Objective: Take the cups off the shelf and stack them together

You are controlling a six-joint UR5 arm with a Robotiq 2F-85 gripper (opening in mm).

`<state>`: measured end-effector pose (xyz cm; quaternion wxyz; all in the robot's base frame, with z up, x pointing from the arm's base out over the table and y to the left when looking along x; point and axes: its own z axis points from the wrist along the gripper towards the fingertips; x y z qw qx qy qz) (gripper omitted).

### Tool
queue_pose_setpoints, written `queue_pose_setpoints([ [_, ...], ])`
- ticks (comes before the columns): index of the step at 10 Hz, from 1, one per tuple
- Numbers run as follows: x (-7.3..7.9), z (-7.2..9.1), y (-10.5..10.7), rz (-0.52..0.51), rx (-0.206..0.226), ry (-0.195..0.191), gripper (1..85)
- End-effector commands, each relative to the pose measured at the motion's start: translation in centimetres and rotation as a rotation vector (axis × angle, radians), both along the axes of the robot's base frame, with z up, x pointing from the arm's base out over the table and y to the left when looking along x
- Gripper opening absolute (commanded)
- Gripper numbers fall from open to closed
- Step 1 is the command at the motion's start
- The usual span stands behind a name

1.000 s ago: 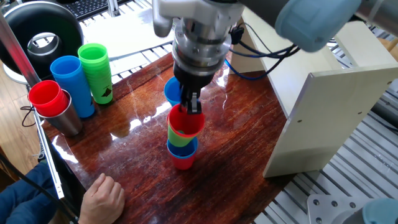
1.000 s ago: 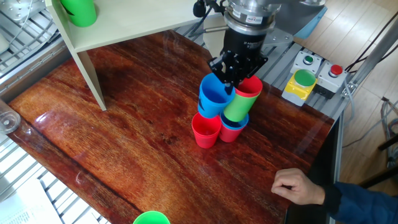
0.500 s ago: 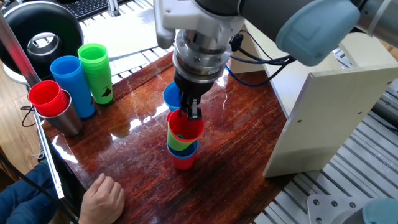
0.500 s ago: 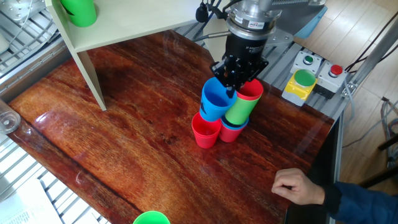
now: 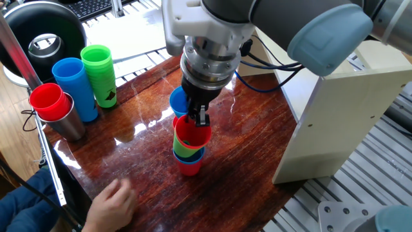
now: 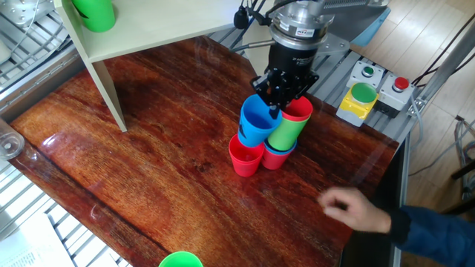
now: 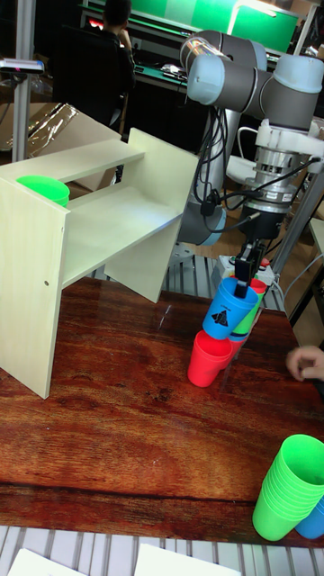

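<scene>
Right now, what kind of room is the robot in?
Likely a robot lab or workshop: an arm works over a table, a button box sits beside it, and screens glow behind.

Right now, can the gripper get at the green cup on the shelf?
Probably yes: the green cup sits uncovered on the shelf top, but the gripper first must leave the blue cup.

table [image 6: 133,148]: dark wood, glossy | on it: shelf [image 7: 108,225], red cup [image 6: 246,156], cup stack [image 5: 190,151]
</scene>
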<state>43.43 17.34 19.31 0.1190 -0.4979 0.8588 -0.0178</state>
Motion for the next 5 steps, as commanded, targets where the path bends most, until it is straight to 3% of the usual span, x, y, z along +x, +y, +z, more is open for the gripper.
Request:
queue_pose_setpoints([
  [1,0.04,0.15,0.26,0.002,0.016,-0.003,1.3],
  [5,0.10,0.38,0.57,0.038,0.021,-0.002,1.3],
])
